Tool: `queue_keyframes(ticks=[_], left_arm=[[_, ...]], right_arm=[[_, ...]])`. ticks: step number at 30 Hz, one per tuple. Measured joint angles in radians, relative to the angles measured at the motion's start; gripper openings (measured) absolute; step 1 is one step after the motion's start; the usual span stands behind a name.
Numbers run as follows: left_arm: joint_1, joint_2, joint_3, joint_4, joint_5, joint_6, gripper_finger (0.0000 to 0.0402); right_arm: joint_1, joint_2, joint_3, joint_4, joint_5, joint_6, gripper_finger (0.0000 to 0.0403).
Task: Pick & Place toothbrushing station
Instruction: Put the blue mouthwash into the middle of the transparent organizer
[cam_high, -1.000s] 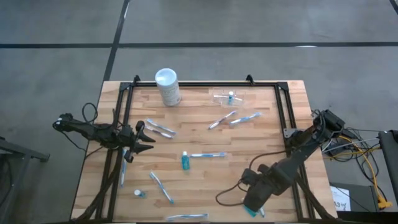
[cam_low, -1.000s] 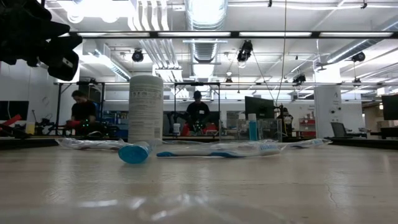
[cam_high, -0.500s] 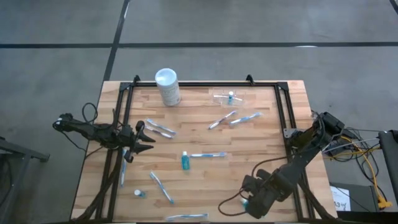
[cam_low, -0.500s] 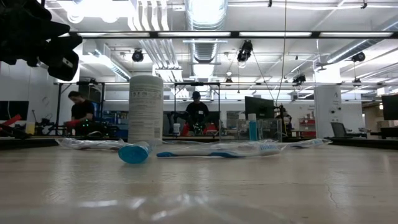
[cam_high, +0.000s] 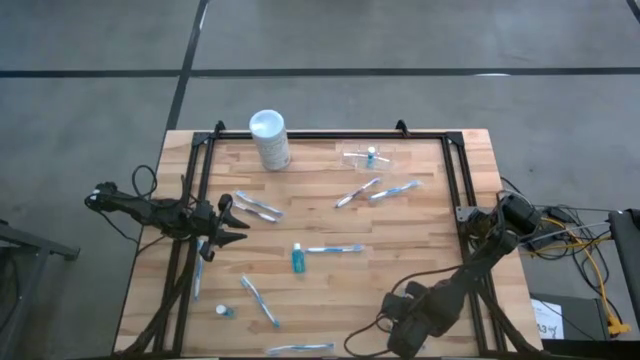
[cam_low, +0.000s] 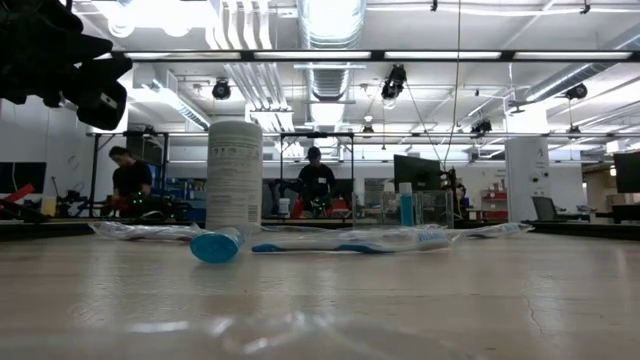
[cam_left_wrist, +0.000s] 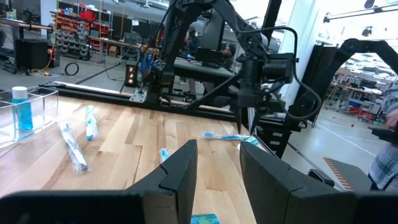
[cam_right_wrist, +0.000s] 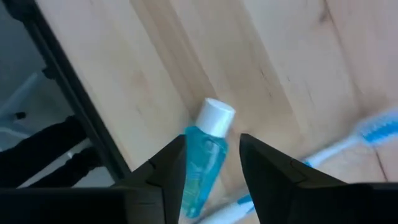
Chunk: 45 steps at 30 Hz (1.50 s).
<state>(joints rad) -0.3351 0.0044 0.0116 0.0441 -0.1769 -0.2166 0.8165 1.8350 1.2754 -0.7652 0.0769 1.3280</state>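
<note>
Right gripper (cam_right_wrist: 211, 168) spread, over small blue bottle (cam_right_wrist: 205, 163) at table (cam_high: 440, 240) front edge. Left gripper (cam_left_wrist: 217, 180) spread, idle. Centre fingers w/ bottle before closing.

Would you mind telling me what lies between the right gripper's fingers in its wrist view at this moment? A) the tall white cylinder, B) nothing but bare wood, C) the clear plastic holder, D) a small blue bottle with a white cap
D: in the right wrist view the open right gripper has a small blue bottle with a white cap lying on the wood between its two dark fingers, beside the table's black frame rail.
</note>
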Motion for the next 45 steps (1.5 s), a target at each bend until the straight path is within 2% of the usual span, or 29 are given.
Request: queue_keyframes(ticks=[10,26,45], left_arm=[[0.0,0.0,0.0,0.0,0.0,0.0,0.0126],[0.0,0.0,0.0,0.0,0.0,0.0,0.0126],[0.0,0.0,0.0,0.0,0.0,0.0,0.0126]], right_arm=[[-0.019,0.014,0.0,0.029,0.036,0.0,0.0133],[-0.021,0.032,-0.006,0.045,-0.029,0.027,0.0141],[-0.021,0.032,-0.082,0.156,-0.052,0.031,0.0132]])
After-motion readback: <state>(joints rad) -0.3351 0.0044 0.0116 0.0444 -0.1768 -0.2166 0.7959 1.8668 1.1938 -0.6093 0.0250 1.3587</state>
